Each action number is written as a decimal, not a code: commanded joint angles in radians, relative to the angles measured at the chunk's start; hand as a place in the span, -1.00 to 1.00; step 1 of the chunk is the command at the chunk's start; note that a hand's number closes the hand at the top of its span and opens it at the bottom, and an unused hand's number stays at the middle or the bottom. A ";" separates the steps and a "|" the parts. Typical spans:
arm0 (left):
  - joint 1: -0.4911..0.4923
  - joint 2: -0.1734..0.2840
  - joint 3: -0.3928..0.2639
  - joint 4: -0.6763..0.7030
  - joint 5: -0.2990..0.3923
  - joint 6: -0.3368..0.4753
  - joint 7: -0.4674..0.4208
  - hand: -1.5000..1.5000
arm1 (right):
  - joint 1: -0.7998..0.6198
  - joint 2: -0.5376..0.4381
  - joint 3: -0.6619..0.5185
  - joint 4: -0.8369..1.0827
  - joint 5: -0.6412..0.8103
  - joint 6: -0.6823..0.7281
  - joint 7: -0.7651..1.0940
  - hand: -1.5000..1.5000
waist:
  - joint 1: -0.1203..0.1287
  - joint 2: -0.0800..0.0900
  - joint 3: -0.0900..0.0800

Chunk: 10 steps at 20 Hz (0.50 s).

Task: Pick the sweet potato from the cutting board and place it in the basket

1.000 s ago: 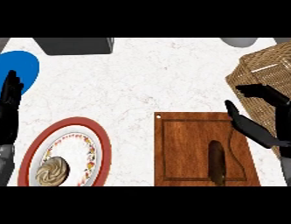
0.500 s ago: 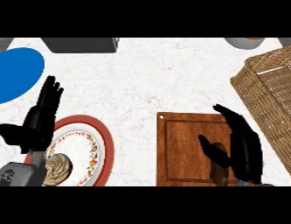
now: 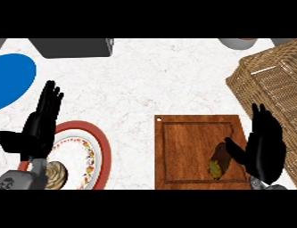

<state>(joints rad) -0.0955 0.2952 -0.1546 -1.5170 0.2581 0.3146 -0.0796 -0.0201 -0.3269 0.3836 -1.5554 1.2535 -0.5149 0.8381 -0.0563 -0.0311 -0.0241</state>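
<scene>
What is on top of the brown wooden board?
A sweet potato lies on the cutting board, near its right side. The right hand is open beside it, covering the board's right edge, so anything under that hand is hidden.

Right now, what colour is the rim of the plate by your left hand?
Red. The plate has a red rim around a white middle with small speckles, seen in the head view.

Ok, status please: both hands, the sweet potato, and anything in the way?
Right hand open beside sweet potato, not gripping. Left hand open over plate. Potato on cutting board. Basket right of board, path clear.
</scene>
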 commanded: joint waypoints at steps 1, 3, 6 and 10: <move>0.012 0.001 0.000 -0.016 0.002 0.000 0.002 0.00 | 0.021 0.048 0.014 0.013 0.138 0.207 0.188 -1.00 | 0.010 0.006 0.001; 0.017 -0.006 -0.012 -0.022 -0.003 0.000 -0.002 0.00 | 0.021 0.106 0.048 -0.010 0.172 0.306 0.262 -1.00 | 0.022 0.007 0.003; 0.019 -0.010 -0.020 -0.038 -0.002 -0.003 0.002 0.00 | -0.007 0.207 0.091 -0.055 0.224 0.478 0.379 -1.00 | 0.046 0.010 0.008; 0.032 -0.028 -0.044 -0.033 -0.010 -0.010 -0.014 0.00 | -0.038 0.321 0.169 -0.118 0.282 0.662 0.512 -1.00 | 0.054 0.017 0.013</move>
<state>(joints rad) -0.0799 0.2821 -0.1808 -1.5476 0.2508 0.3117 -0.0792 -0.0298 -0.0983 0.4833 -1.6306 1.4791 -0.0694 1.1243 -0.0153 -0.0215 -0.0174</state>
